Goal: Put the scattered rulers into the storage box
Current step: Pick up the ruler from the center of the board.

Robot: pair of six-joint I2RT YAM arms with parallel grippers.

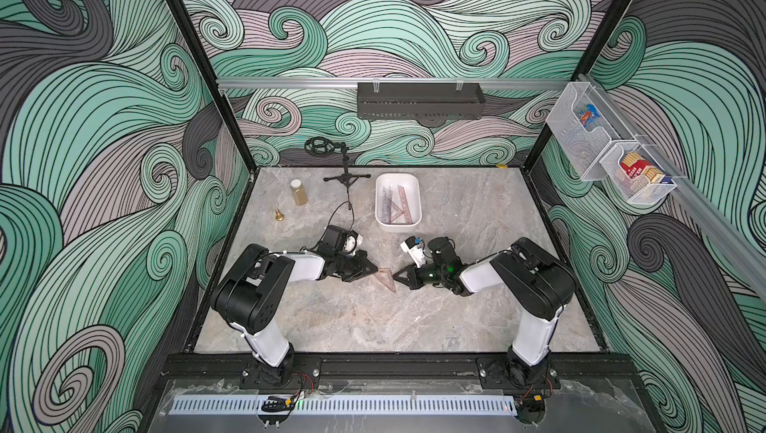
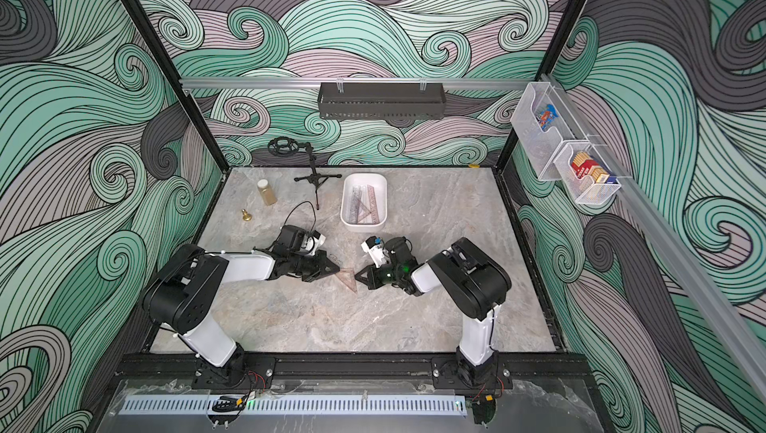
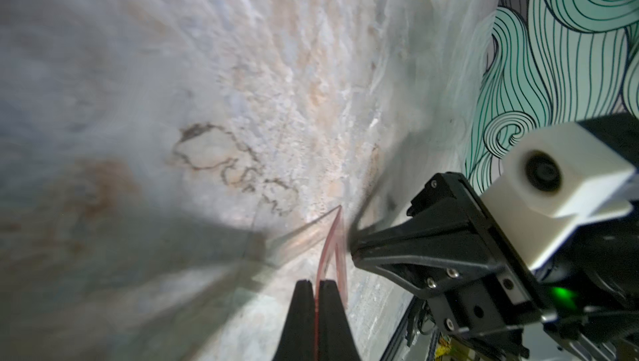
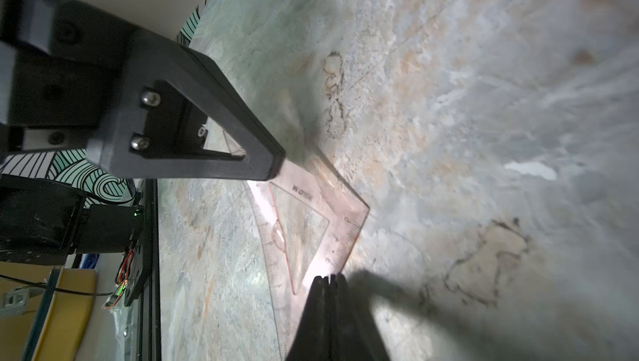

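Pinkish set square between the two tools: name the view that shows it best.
Right wrist view: the set square lies broad and close there, cut-out and scale marks visible. The left wrist view catches it nearly edge-on, pinched in the left tool. Both top views show only a small, faint triangle.

Pinkish set square (image 1: 385, 279) well outside white storage box (image 1: 393, 226); other rulers (image 1: 393, 205) inside.

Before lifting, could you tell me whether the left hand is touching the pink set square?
Touching: the left wrist view shows the left hand pinching the pink set square.
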